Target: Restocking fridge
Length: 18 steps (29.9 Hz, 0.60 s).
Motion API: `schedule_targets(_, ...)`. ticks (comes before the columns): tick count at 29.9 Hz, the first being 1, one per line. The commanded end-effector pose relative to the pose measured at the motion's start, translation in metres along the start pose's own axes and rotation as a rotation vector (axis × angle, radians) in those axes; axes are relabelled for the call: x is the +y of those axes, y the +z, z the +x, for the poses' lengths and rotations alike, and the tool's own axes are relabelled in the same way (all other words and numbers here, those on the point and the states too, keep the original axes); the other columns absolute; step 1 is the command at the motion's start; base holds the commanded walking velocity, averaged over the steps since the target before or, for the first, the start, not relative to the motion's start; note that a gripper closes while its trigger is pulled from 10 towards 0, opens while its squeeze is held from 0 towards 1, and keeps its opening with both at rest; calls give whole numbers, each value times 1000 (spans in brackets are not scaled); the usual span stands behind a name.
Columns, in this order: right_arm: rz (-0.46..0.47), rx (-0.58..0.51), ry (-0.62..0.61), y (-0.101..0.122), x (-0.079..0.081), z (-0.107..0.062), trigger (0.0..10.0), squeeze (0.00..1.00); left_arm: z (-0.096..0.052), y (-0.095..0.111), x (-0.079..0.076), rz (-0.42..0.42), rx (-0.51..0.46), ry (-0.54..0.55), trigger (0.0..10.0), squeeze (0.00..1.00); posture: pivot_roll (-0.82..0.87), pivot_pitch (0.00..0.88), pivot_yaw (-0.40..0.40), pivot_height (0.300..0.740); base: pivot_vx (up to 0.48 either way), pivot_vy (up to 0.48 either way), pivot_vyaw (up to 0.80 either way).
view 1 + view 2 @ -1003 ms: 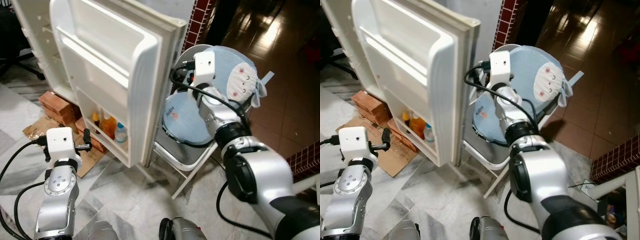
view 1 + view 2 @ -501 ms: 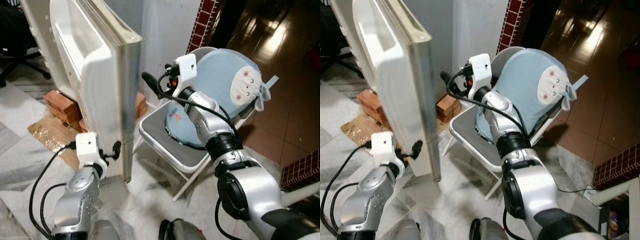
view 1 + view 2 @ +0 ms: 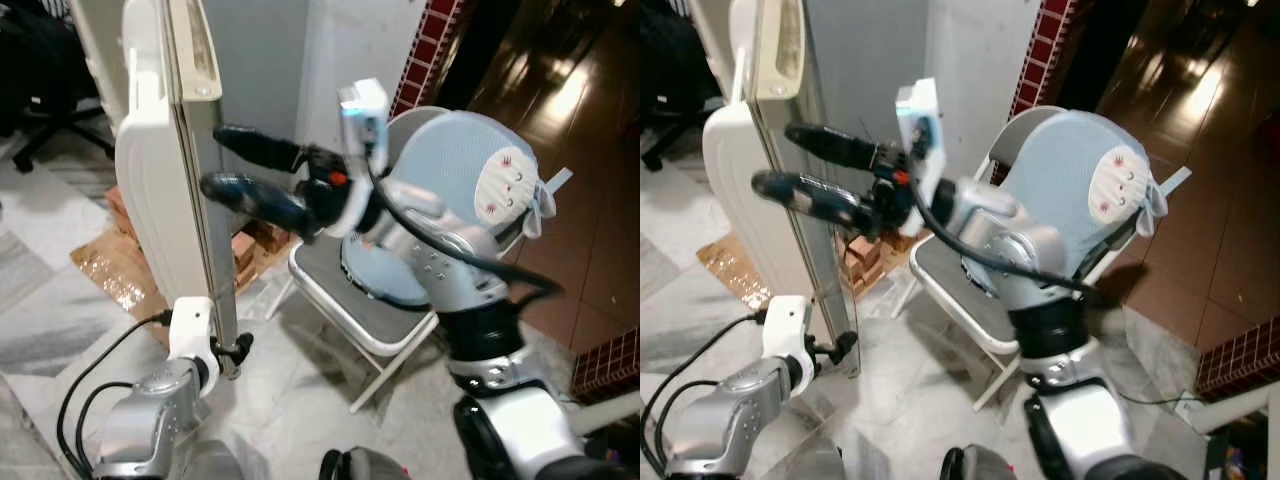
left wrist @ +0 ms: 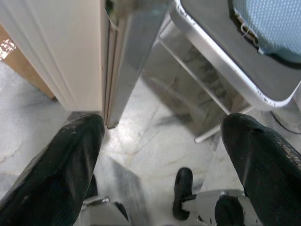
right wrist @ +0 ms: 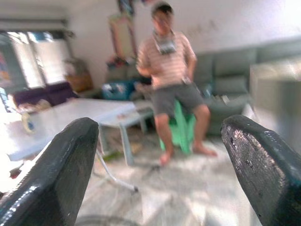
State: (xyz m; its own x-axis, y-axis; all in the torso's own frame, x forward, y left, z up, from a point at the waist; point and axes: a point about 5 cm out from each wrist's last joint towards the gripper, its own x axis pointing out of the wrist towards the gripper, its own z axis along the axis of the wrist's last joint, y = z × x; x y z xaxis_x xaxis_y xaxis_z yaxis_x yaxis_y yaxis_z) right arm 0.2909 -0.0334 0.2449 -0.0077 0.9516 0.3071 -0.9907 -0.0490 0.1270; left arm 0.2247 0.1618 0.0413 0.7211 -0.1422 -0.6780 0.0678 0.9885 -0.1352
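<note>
The white fridge door stands edge-on at the left, its metal edge facing me. My right gripper is raised at mid-door height, open, with its two black fingers pointing at that edge and nothing between them. Down low, my left gripper sits at the door's bottom corner, open and empty. In the left wrist view its fingers spread wide either side of that corner. The fridge's inside is hidden.
A folding chair with a blue cushion stands just right of the door. Bricks and cardboard lie on the marble floor behind the door. A person sits beyond a white table in the right wrist view.
The door has swung from showing its shelves and bottles to edge-on. My right gripper has swung from the chair to the door's edge. The left gripper moved right, toward the door's bottom corner.
</note>
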Motion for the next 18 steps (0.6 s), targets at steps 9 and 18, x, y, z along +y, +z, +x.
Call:
schedule_targets(9,-114,263,-543,-31,-51,-33,10000,0,0,6,-1,4,-21,21,10000,0,114,18,-93,740,0,0,0)
schedule_targets(18,-307,378,-1049,-38,-94,-41,10000,0,1,7,-1,5,-20,21,10000,0,120,17,-94,740,0,0,0)
